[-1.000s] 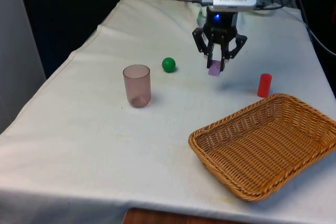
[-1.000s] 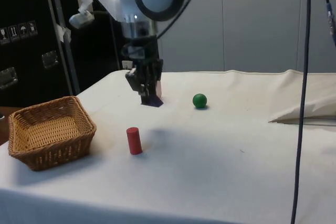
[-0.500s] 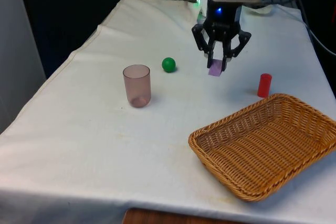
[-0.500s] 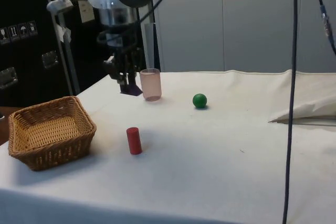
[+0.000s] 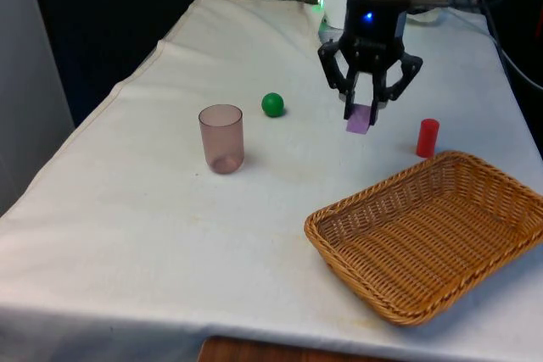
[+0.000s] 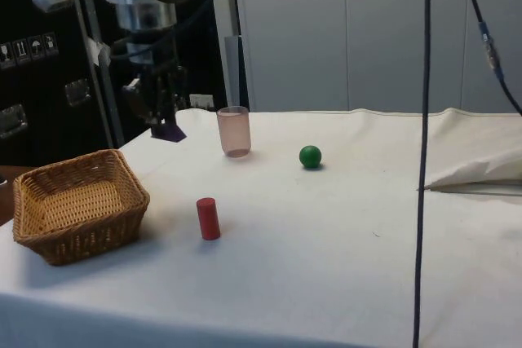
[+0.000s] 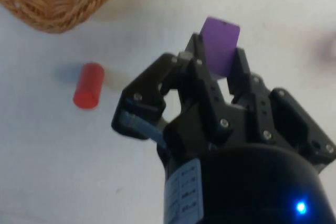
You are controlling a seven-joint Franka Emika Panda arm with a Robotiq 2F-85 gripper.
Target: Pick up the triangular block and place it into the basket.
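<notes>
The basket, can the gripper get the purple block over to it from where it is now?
Probably yes. The gripper holds the purple block above the cloth, and the basket lies open-topped nearby. The red cylinder stands beside the route but low, so it looks passable overhead.

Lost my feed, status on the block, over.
Pincer shut on purple block, held above the cloth. Basket not yet reached. Red cylinder stands near the basket.

Pink cup (image 5: 221,138), green ball (image 5: 272,104), red cylinder (image 5: 428,137).
</notes>
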